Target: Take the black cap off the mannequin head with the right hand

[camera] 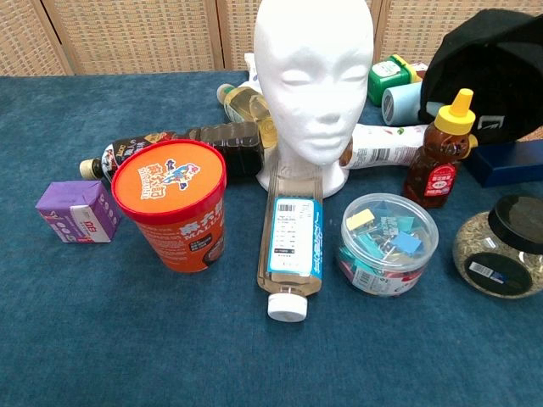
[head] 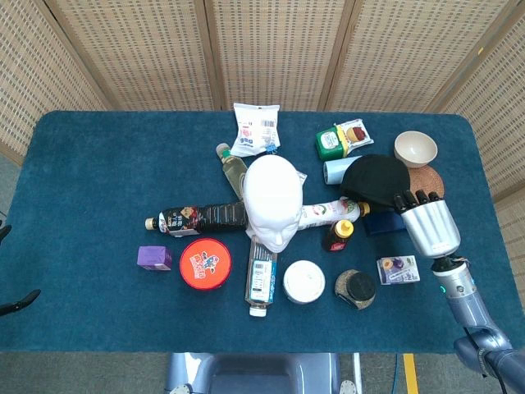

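The white mannequin head (head: 273,193) (camera: 316,85) stands bare at the middle of the table. The black cap (head: 373,179) (camera: 501,59) is off it, low at the right, over the pale blue mug (head: 332,170) (camera: 405,102) and the dark blue box (camera: 507,161). My right hand (head: 428,228) holds the cap's near edge with its fingers (head: 414,199) curled onto it. The chest view shows the cap but not the hand. Of my left hand only dark tips (head: 16,302) show at the left edge of the head view.
A honey bottle (head: 339,235) (camera: 439,161) stands just in front of the cap. A bowl (head: 415,148) and cork coaster (head: 430,182) lie behind my right hand. A black-lidded jar (head: 354,288), a small card (head: 397,269) and a clip tub (camera: 389,242) sit nearby. Bottles surround the head.
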Available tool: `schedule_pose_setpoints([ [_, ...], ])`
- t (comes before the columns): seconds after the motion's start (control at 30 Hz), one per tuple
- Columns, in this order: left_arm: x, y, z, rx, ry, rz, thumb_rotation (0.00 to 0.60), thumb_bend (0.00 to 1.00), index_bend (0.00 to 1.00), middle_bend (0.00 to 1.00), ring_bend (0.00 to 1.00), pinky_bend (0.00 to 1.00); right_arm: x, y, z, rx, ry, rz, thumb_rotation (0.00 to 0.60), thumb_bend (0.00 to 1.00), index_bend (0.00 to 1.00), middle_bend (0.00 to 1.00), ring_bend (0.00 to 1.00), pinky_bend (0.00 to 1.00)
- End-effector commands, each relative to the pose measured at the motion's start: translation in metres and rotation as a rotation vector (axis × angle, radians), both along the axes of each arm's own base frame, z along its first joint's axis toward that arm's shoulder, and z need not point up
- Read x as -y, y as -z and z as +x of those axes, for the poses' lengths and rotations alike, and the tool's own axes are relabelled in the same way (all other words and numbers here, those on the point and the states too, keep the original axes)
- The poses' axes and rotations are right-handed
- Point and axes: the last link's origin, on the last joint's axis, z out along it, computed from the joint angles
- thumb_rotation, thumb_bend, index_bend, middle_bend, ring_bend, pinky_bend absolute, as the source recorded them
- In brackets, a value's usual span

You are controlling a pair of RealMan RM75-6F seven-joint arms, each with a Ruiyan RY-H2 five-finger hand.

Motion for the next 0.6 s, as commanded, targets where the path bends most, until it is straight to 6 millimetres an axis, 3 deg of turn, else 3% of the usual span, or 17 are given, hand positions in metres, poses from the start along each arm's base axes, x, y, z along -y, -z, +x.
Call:
schedule_pose_setpoints([
  [0.03,0.0,0.0,0.0,-0.001,0.001,-0.002,0.6,0.11,0.0,0.0,0.0,0.0,-0.021,0.001,0.0,-0.024,0.051,0.141,0.6,0.64,0.63,0.69,0.62,0.79],
  [0.13,0.0,0.0,0.0,-0.001,0.002,-0.004,0.6,0.11,0.0,0.0,0.0,0.0,-0.028,-0.003,0.005,-0.02,0.102,0.223,0.6,0.53,0.45,0.57,0.53,0.74],
  [0.2,0.0,0.0,0.0,-0.001,0.002,-0.001,0.6,0.11,0.0,0.0,0.0,0.0,-0.034,-0.005,0.007,-0.012,0.148,0.27,0.6,0.35,0.33,0.46,0.45,0.69],
  [0.3,0.0,-0.001,0.0,0.001,0.0,0.001,0.6,0.11,0.0,0.0,0.0,0.0,-0.043,-0.008,0.012,0.007,0.186,0.322,0.6,0.11,0.22,0.33,0.34,0.61],
  [0.37,0.0,-0.001,0.0,0.001,-0.001,0.001,0.6,0.11,0.0,0.0,0.0,0.0,-0.049,-0.009,0.013,0.015,0.216,0.352,0.6,0.02,0.17,0.25,0.26,0.54],
  [0.47,0.001,-0.001,0.0,0.001,0.001,0.0,0.6,0.11,0.0,0.0,0.0,0.0,-0.063,-0.015,0.015,0.011,0.287,0.403,0.6,0.0,0.11,0.15,0.14,0.42],
  [0.6,0.001,-0.001,0.0,0.002,0.002,0.0,0.6,0.11,0.0,0.0,0.0,0.0,-0.077,-0.026,0.021,0.036,0.314,0.421,0.6,0.0,0.08,0.09,0.07,0.33],
])
